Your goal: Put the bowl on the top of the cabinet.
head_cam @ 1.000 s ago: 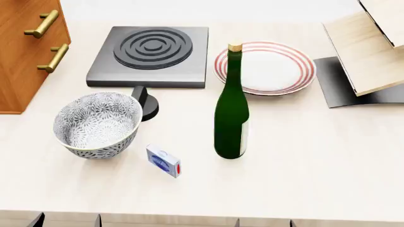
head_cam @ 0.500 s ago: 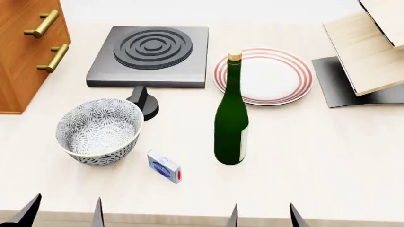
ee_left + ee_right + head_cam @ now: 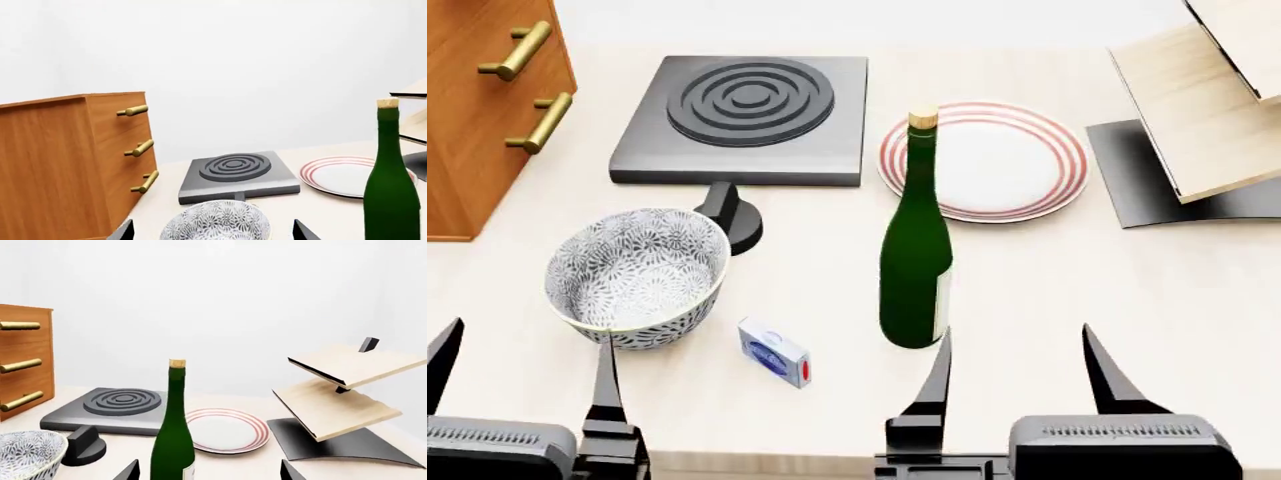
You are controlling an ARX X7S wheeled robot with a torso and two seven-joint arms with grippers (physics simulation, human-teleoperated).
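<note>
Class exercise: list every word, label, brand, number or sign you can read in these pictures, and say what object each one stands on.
No text can be read anywhere.
Small box: a blue and red printed face, too small and blurred to read.
Green bottle: a pale label at its side edge, turned away, nothing legible.

Pale cream countertop (image 3: 1121, 300) fills the head view, matte and evenly lit with only soft, short shadows under what stands on it. Behind it a plain white wall (image 3: 267, 65) runs unbroken across both wrist views, with no seam or fixture visible; the far edge of the counter meets it directly. At the counter's right end stands a pale wooden rack (image 3: 340, 390) with two tilted solid shelves on a dark base plate (image 3: 333, 442), the shelves sloping toward the middle of the counter; the floor is out of sight.
</note>
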